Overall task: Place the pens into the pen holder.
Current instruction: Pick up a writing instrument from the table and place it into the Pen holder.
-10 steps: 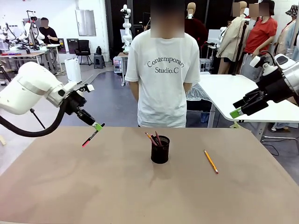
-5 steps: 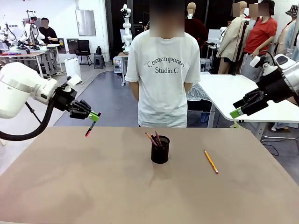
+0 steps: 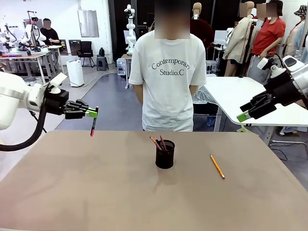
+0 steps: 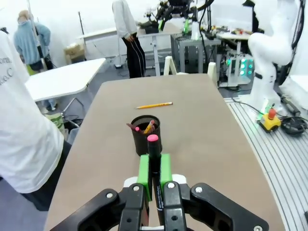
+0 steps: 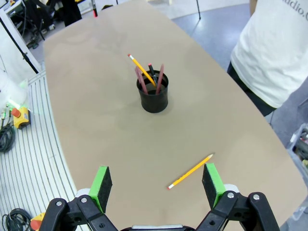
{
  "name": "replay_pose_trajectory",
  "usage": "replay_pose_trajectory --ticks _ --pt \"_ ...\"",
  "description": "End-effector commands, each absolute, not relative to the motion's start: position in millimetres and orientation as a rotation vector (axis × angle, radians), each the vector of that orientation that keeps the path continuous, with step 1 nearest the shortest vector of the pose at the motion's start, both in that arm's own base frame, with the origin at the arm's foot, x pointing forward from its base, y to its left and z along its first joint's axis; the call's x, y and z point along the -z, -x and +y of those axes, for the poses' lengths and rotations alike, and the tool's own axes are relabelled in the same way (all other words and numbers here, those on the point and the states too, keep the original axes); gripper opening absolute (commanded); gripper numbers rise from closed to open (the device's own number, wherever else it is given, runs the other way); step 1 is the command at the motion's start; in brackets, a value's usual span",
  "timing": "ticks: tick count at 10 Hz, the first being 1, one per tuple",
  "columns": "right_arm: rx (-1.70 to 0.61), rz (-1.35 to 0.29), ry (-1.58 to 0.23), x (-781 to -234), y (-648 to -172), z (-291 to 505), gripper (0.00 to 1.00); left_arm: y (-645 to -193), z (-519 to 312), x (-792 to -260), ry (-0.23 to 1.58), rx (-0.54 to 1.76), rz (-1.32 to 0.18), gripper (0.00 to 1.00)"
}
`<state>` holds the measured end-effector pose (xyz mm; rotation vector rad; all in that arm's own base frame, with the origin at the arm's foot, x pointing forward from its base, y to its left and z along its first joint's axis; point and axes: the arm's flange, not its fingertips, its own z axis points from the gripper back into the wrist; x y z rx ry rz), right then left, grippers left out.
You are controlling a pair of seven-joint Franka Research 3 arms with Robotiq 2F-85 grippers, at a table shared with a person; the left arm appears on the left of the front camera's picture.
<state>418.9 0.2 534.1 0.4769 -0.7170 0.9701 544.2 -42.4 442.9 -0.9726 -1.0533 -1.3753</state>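
Black pen point(image 3: 93, 123), red end down: pinched in left gripper point(image 3: 93, 113), left of frame. Pen holder point(image 3: 165, 155): centre. Yellow pencil point(image 3: 217, 166): lying right of it. Right gripper point(image 3: 244, 115): spread wide, empty. Pen to be centred above rim, then released.
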Motion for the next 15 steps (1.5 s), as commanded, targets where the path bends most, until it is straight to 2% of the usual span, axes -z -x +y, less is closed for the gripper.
replay_pose_trajectory --ticks 1,4,7,10,11,12,15 --pt "-0.968 -0.742 -0.5 -534 -419 2 1.0 -546 -48 -446 0.922 1.397 -1.021 0.0" --pt "-0.968 -0.742 -0.5 -534 -419 2 1.0 -547 -49 -442 0.935 1.392 -1.035 0.0" --pt "-0.968 -0.742 -0.5 -534 -419 2 1.0 -575 -71 -440 0.932 1.374 -1.244 0.0" --pt "-0.968 -0.742 -0.5 -534 -419 2 1.0 -589 -87 -439 0.959 1.416 -1.29 0.0" --pt "-0.968 -0.742 -0.5 -534 -419 2 1.0 -598 -101 -439 0.977 1.483 -1.338 0.0" --pt "-0.968 -0.742 -0.5 -534 -419 2 1.0 -607 -125 -440 0.97 1.421 -1.42 0.0" --pt "-0.968 -0.742 -0.5 -534 -419 2 1.0 -625 -182 -435 1.055 1.496 -1.464 0.0"
